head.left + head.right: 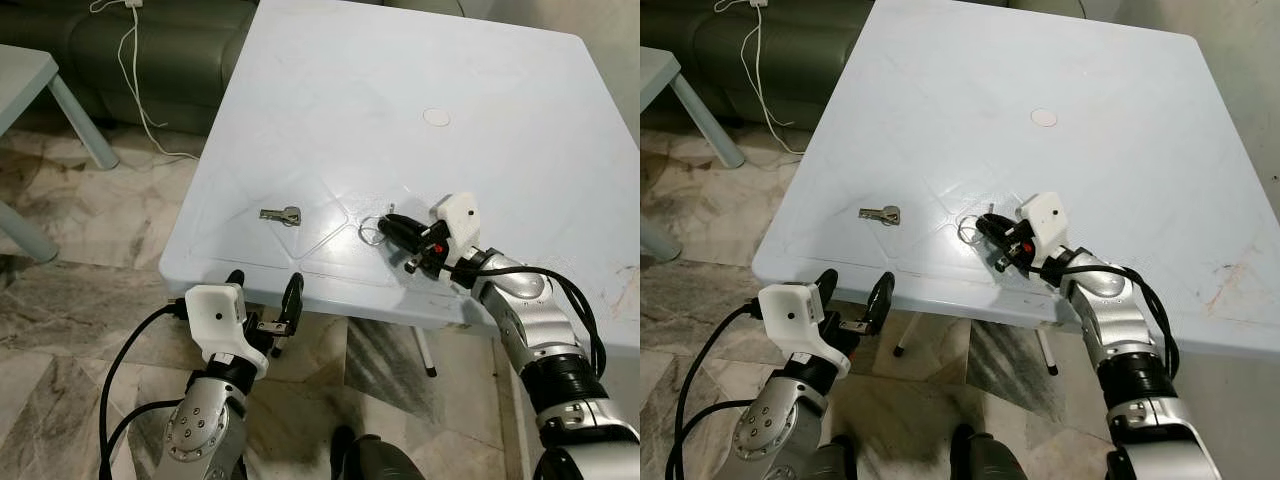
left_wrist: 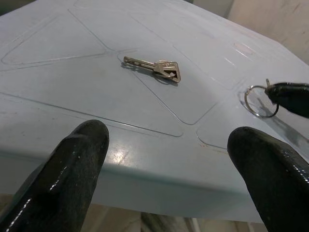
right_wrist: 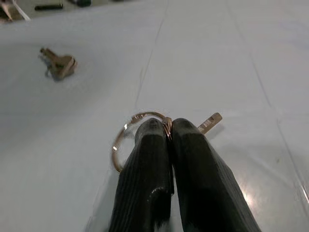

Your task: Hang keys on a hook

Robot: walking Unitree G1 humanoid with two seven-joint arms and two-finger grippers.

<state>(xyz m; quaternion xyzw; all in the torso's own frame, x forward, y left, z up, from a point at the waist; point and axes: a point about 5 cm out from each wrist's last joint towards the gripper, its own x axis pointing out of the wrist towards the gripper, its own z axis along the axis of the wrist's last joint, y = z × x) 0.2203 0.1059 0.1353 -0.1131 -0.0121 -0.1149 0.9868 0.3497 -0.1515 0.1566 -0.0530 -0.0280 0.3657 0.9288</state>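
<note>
i'm seeing the right gripper [image 3: 168, 126] pinching the key ring [image 3: 126, 140] shut-tight on the table [image 1: 400, 70], a key tip poking out beside its fingers. the left gripper [image 1: 264, 290] is hovering wide apart at the table edge, near the loose key [image 2: 157, 68].

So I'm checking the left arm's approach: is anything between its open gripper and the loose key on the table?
Nothing visible: the left gripper sits open just off the table's near edge, and bare tabletop runs to the key.
</note>
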